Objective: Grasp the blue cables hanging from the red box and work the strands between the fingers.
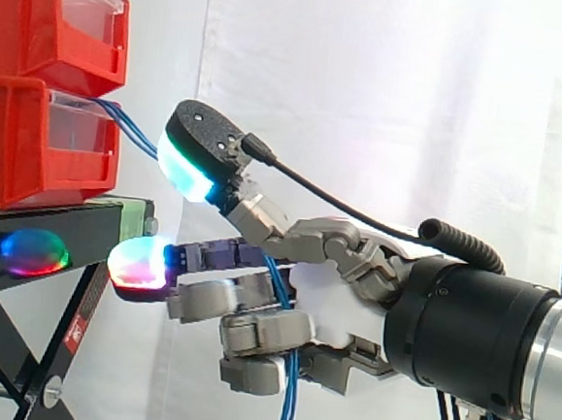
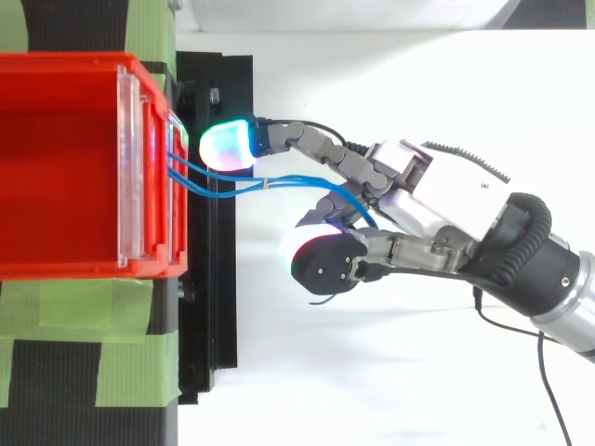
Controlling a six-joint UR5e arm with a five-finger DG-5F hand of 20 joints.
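Note:
Thin blue cables (image 2: 270, 184) leave the front of the lower red box (image 1: 33, 142) and run right into my hand (image 1: 341, 312). They pass between the curled lower fingers (image 1: 261, 337) and hang straight down below them (image 1: 289, 395). One long finger reaches toward the box, its red-magenta pad (image 1: 141, 262) close to the stand's edge. A raised digit with a cyan-white pad (image 1: 185, 168) sits just over the strands near the box front. In the top view the strands lie between a green-cyan pad (image 2: 228, 146) and a white pad (image 2: 297, 246).
A second red bin (image 1: 53, 17) is stacked on the lower one. Both rest on a black stand (image 1: 56, 222) with green tape (image 2: 56, 307) on its top. A white curtain hangs behind. Open room lies right of the stand, under and around the arm.

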